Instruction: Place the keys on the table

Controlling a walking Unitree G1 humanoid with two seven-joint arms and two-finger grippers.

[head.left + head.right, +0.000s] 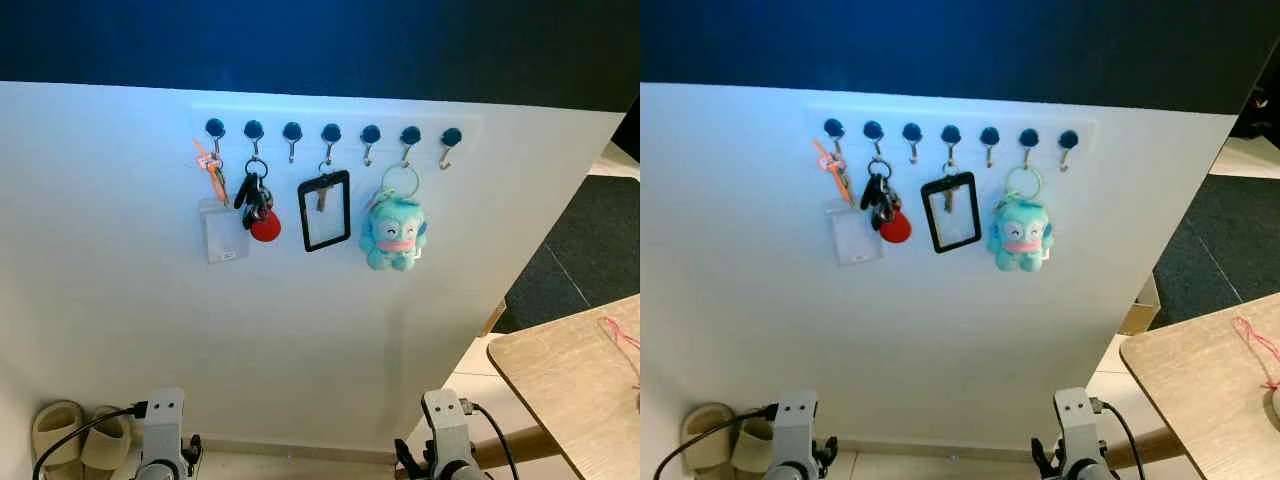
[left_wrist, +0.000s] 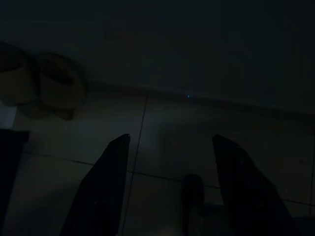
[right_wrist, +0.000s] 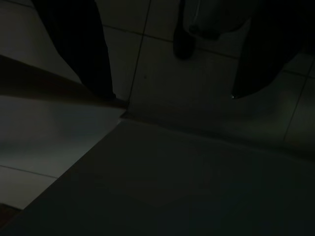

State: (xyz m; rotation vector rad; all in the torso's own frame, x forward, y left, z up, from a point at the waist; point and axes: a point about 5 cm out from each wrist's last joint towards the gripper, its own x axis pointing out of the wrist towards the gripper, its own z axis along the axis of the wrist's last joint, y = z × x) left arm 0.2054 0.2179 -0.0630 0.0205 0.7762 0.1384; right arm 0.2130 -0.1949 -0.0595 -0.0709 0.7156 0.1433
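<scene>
The keys (image 1: 255, 203) hang on the second hook from my left on a hook rail (image 1: 330, 131) fixed high on the white wall (image 1: 120, 320) ahead of me, a bunch of dark keys with a red round tag at the bottom. Just to their left hangs a clear card sleeve (image 1: 222, 230) with an orange clip; to their right a black-framed badge holder (image 1: 324, 210), then a teal plush toy (image 1: 394, 233) on a ring. The three outer hooks on the right side carry only that toy.

The counter (image 1: 570, 375) juts in from my lower right, its rounded wooden corner close to the wall's edge, with open tiled floor between them. A red string (image 1: 622, 335) lies near its far edge.

Both my arms hang low. My left end effector (image 2: 170, 187) points at the dark floor tiles, fingers spread wide with nothing between them, a pair of beige slippers (image 1: 80, 432) near the wall foot beyond it. My right end effector (image 3: 170, 96) also stands wide and empty above the tiles.
</scene>
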